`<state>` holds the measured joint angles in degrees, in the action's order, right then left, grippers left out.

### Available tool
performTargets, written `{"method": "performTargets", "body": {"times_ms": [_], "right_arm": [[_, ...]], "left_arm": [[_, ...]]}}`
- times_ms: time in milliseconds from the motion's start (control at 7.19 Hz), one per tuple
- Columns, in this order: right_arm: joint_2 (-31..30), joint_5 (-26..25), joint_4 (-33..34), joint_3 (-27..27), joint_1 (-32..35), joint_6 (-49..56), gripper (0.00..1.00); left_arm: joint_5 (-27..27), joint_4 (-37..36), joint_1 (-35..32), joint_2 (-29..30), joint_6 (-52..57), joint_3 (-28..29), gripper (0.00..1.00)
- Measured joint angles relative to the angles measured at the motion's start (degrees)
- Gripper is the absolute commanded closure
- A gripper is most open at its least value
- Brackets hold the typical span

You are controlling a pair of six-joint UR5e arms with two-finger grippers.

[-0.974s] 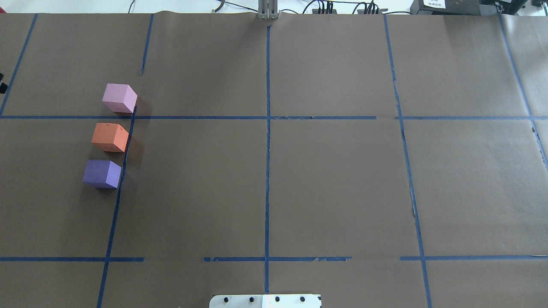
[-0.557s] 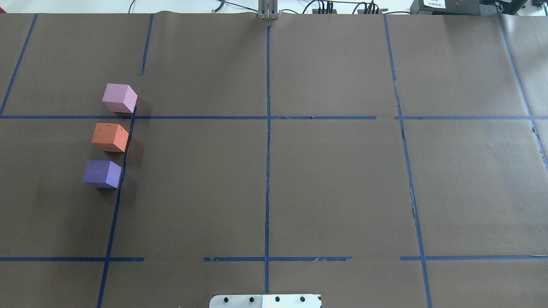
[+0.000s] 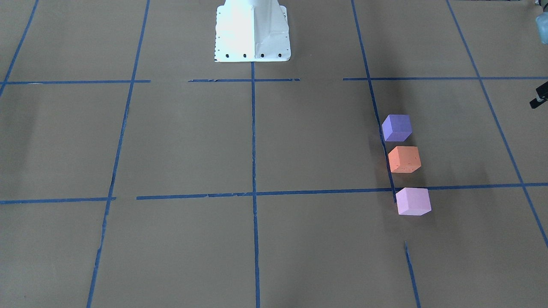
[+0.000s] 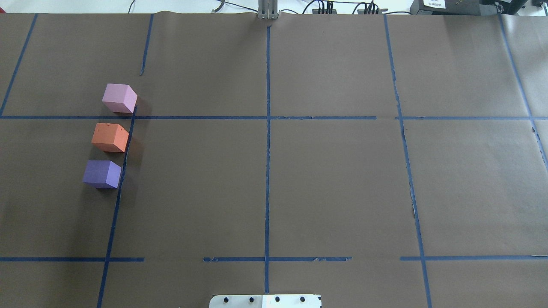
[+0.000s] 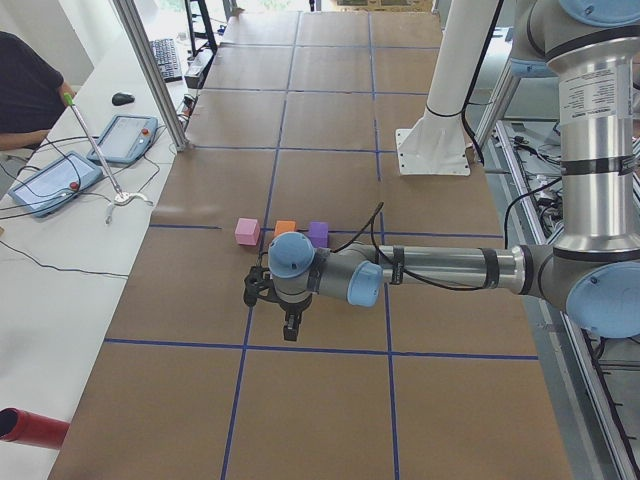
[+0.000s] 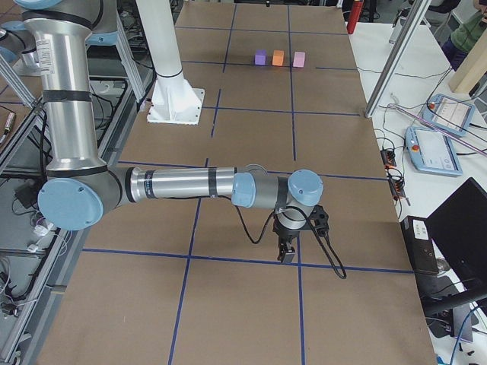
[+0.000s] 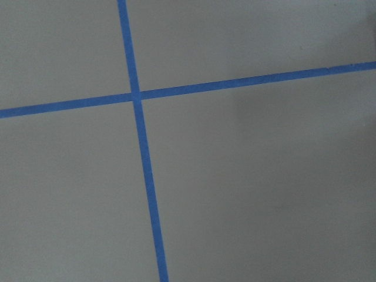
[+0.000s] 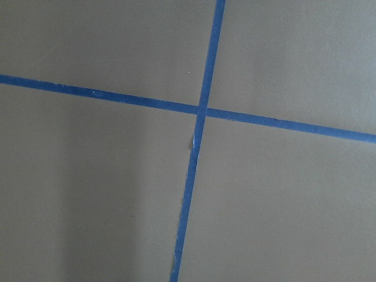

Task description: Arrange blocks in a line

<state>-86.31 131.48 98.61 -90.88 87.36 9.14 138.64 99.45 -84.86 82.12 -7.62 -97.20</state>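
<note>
Three cubes stand in a straight row along a blue tape line, small gaps between them: the pale pink block [image 4: 120, 97] [image 3: 413, 201] farthest from the robot, the orange block [image 4: 110, 137] [image 3: 404, 159] in the middle, and the purple block [image 4: 102, 173] [image 3: 397, 127] nearest. My left gripper [image 5: 289, 328] shows in the exterior left view and, in part, at the front view's right edge, pointing down above the table, well clear of the row. My right gripper [image 6: 288, 255] shows only in the exterior right view, far from the blocks. I cannot tell whether either is open or shut. Both wrist views show only paper and tape.
Brown paper with a blue tape grid [image 4: 267, 128] covers the table. The white robot base [image 3: 252, 32] stands at the robot's edge. A side bench with tablets [image 5: 55, 180] and a metal post [image 5: 150, 75] runs along the far side.
A small black part at the overhead view's left edge one second ago has gone out of view. The three blocks have not moved.
</note>
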Motion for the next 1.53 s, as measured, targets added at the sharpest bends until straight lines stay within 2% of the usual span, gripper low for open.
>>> {"method": "performTargets", "body": {"times_ms": [139,417,835,1530], "right_arm": [[0.0,0.0,0.0,0.0,0.0,0.0,0.0],[0.0,0.0,0.0,0.0,0.0,0.0,0.0],[0.0,0.0,0.0,0.0,0.0,0.0,0.0],[0.0,0.0,0.0,0.0,0.0,0.0,0.0]], "left_arm": [[-0.04,-3.8,-1.48,0.22,0.26,-0.3,0.0],[-1.33,-6.19,-3.33,1.3,0.47,-0.93,0.0],[-3.95,-6.57,-3.74,1.19,1.95,-0.99,0.0],[-3.6,-6.71,-4.31,-0.43,4.96,-1.06,0.0]]}}
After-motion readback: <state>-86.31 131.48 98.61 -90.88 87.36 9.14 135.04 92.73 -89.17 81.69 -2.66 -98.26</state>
